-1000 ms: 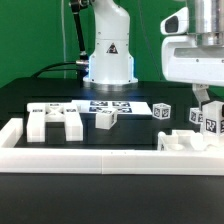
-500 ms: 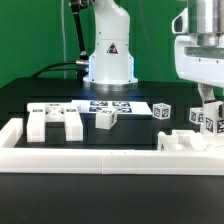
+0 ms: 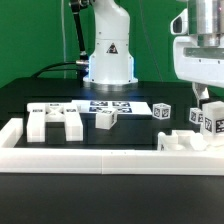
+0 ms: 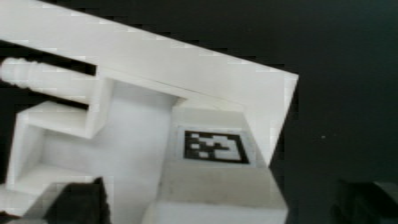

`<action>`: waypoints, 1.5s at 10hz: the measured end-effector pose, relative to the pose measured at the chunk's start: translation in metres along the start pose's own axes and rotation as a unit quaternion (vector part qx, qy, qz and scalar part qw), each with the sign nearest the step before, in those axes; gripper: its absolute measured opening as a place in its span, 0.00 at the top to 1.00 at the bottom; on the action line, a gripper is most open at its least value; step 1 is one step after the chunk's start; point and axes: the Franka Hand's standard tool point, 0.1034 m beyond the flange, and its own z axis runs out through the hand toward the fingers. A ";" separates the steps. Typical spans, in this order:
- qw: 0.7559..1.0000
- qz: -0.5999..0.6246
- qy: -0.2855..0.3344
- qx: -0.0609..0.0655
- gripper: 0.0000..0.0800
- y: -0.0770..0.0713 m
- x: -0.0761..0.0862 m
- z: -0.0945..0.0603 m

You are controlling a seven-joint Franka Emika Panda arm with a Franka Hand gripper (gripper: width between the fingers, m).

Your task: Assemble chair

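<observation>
The chair lies in loose white tagged pieces on the black table. A wide blocky piece [image 3: 55,121] sits at the exterior view's left, a small block [image 3: 107,118] in the middle and a cube [image 3: 163,112] further right. My gripper [image 3: 206,102] hangs over a cluster of tagged pieces [image 3: 203,120] at the exterior view's right. In the wrist view a stepped white piece [image 4: 169,110] with a square tag [image 4: 217,146] lies right under my gripper [image 4: 217,208]. The dark fingers [image 4: 71,202] stand wide apart on either side of it, open, with a gap to the piece.
The marker board [image 3: 110,104] lies flat behind the small block. A long low white border frame [image 3: 100,158] runs along the front and up the exterior view's left side. Another white piece [image 3: 183,142] rests against it below the gripper. The arm's base [image 3: 108,60] stands at the back.
The jaws were half open and now stand wide open. The gripper has not shifted sideways. The tagged piece at the gripper has turned. The other pieces on the table have not moved.
</observation>
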 end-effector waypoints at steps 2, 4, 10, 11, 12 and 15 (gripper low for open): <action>0.988 -0.153 0.001 0.001 0.19 0.000 0.000 -0.001; 0.974 -0.228 0.001 0.001 0.19 0.000 0.000 -0.001; 0.885 -0.465 0.002 0.001 0.19 -0.001 0.002 -0.002; 0.863 -0.506 0.003 0.000 0.19 -0.001 0.002 -0.002; 0.837 -0.548 0.003 0.000 0.19 0.000 0.002 -0.002; 0.801 -0.599 0.003 0.000 0.35 0.000 0.003 -0.002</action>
